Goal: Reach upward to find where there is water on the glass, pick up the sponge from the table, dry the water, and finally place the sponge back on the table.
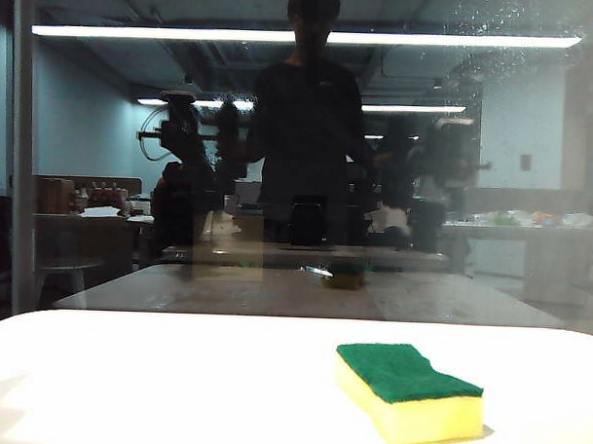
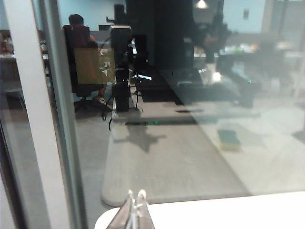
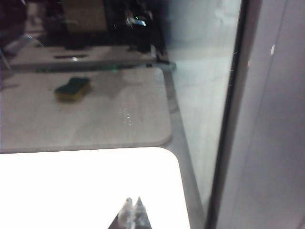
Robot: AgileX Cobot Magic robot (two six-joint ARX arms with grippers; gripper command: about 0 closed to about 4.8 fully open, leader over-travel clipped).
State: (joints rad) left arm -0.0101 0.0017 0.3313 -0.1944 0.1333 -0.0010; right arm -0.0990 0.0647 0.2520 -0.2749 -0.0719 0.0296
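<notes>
- Exterior view gives you the yellow foam sponge with its dark green scouring layer (image 1: 408,393), lying flat and green side up on the wide, bright white table (image 1: 154,383), right of the middle and near the front edge, with nothing on or against it.
- Behind the table you face the large dark reflective glass pane (image 1: 105,128); a grey vertical frame strip (image 1: 22,154) stands at its left.
- Look to the pane's upper right for the water, a fine whitish spray of droplets (image 1: 498,39), just around the bright light strip's end.
- The glass mirrors a dark standing figure (image 1: 308,125), office desks and a dim tabletop, which clutter your reading of the pane.
- Neither arm shows in the exterior view, so nothing stands between you and the sponge.
- Left wrist view: your left gripper (image 2: 134,206) sits at the table's rounded corner beside the frame strip, its tips pressed together and empty.
- Right wrist view: your right gripper (image 3: 132,209) hangs over the opposite table corner near the pane's edge, tips likewise closed on nothing.
</notes>
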